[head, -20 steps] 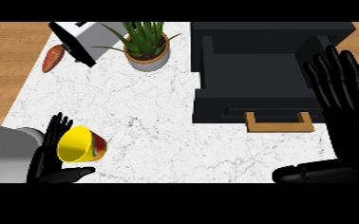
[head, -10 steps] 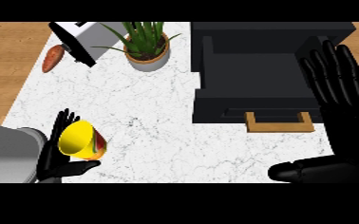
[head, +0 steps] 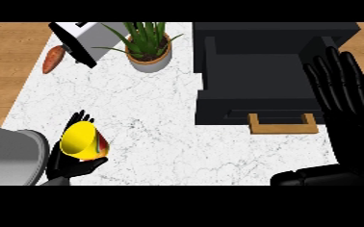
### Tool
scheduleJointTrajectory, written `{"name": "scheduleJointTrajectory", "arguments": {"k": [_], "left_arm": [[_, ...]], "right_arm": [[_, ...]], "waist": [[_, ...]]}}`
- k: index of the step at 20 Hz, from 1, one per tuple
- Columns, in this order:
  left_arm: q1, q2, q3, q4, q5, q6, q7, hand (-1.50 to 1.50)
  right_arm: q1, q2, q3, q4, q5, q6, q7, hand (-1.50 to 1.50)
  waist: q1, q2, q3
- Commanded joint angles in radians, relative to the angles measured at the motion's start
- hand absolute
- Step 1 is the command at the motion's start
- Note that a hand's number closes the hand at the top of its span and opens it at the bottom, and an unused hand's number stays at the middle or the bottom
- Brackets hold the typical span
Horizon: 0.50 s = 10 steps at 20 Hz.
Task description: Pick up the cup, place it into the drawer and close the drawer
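At the lower left of the white marble surface [head: 156, 106], the left robot hand [head: 70, 164] is open beside the yellow cup [head: 78, 139], fingers behind it and thumb below; the cup is tilted with its mouth showing, a red and green patch on its side; it sits well apart from the black drawer [head: 256, 74], which stands open at the upper right with its wooden handle [head: 282, 125] facing the near edge. The right robot hand [head: 338, 89] shows at the right edge beside the drawer, fingers straight and spread, holding nothing. At the far side stand a potted plant [head: 148, 48] and a white-and-black object [head: 74, 38]; an orange carrot-like vegetable [head: 53, 59] lies by the surface's left edge.
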Motion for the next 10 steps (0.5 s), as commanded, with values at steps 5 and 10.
{"name": "scheduleJointTrajectory", "arguments": {"k": [5, 10], "left_arm": [[-0.056, -0.02, -0.02, -0.006, 0.02, -0.095, -0.097, 1.5], [-0.049, -0.02, -0.012, -0.045, 0.029, -0.014, -0.128, 1.5]], "right_arm": [[0.025, -0.007, -0.006, 0.031, 0.007, 0.025, -0.054, -1.5], [-0.011, 0.001, -0.001, -0.003, 0.004, -0.007, 0.007, -1.5]], "waist": [[-0.002, 0.0, 0.0], [0.002, -0.001, 0.0]]}}
